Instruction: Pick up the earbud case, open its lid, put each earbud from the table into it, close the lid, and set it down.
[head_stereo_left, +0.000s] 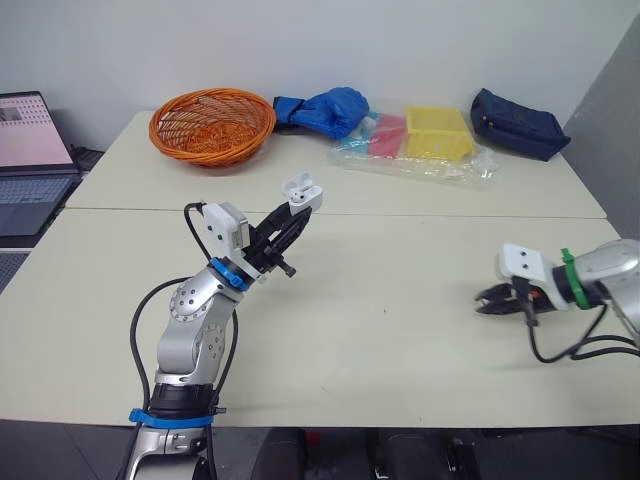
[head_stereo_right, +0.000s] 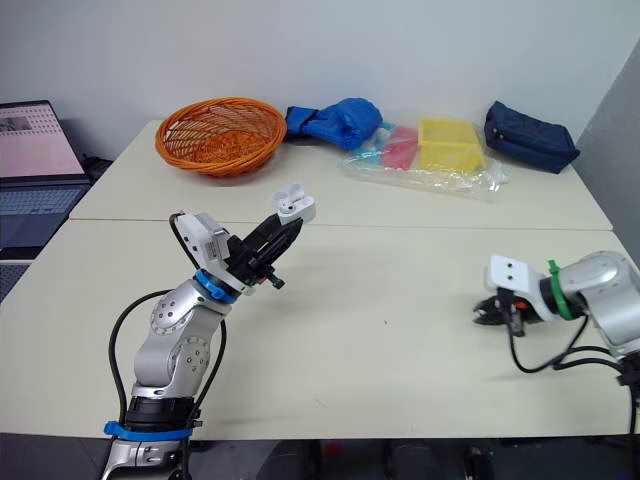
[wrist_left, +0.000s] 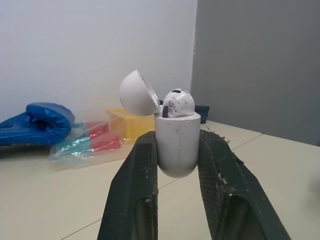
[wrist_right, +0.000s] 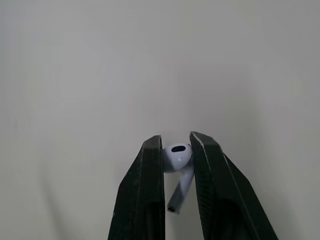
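Observation:
My left gripper (head_stereo_left: 297, 212) is raised above the table's left half, shut on the white earbud case (wrist_left: 177, 145). The case stands upright with its lid (wrist_left: 138, 93) flipped open, and one earbud (wrist_left: 178, 103) sits in it. Low over the table at the right, my right gripper (head_stereo_left: 488, 300) is shut on the second white earbud (wrist_right: 178, 162); its head is pinched between the fingertips and its stem points back along the fingers.
An orange wicker basket (head_stereo_left: 212, 125), a blue boxing glove (head_stereo_left: 325, 109), a plastic bag with yellow and red items (head_stereo_left: 430, 143) and a dark blue pouch (head_stereo_left: 520, 123) line the far table. A laptop (head_stereo_left: 30, 150) stands at the far left.

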